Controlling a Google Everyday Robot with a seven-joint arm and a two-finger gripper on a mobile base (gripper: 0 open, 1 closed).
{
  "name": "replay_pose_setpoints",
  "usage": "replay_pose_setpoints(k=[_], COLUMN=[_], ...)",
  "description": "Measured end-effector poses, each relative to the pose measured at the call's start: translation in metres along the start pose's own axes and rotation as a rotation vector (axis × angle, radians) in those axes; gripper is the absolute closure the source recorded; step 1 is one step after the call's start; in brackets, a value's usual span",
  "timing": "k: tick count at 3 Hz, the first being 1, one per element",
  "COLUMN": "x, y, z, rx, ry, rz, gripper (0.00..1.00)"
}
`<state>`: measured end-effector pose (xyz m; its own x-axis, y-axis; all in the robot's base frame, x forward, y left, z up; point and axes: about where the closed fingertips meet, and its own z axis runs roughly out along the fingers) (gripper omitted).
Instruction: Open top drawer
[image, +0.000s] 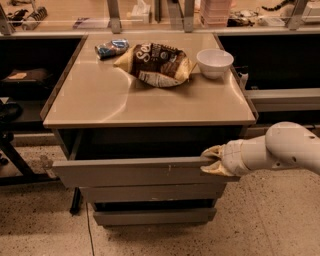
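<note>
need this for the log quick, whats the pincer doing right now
pincer: opening at the right end of the top drawer front panel; the drawer stands partway out.

The top drawer (130, 172) is plain grey. At the drawer's right end, the tool (212, 161) is cream-yellow, on a white arm (285, 147). Above the drawer, the surface (100, 100) is glossy beige. Over the drawer's middle lies a dark brown and yellow bag (157, 64) with white lettering. A white bowl (214, 62) is over its right end and a blue wrapper (111, 48) is leftward. The floor (270, 220) below is speckled grey-brown.
</note>
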<state>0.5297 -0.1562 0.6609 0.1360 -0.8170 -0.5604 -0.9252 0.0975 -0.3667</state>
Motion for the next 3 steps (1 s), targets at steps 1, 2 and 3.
replay_pose_setpoints(k=[1,2,3], x=[0.0,0.013,0.03], y=[0.0,0.007,0.022], z=[-0.001,-0.002,0.001], rx=[-0.005,-0.015,-0.042], ry=[-0.008,-0.029,-0.073], rz=[0.006,0.045,0.093], gripper=[0.3,0.07,0.11])
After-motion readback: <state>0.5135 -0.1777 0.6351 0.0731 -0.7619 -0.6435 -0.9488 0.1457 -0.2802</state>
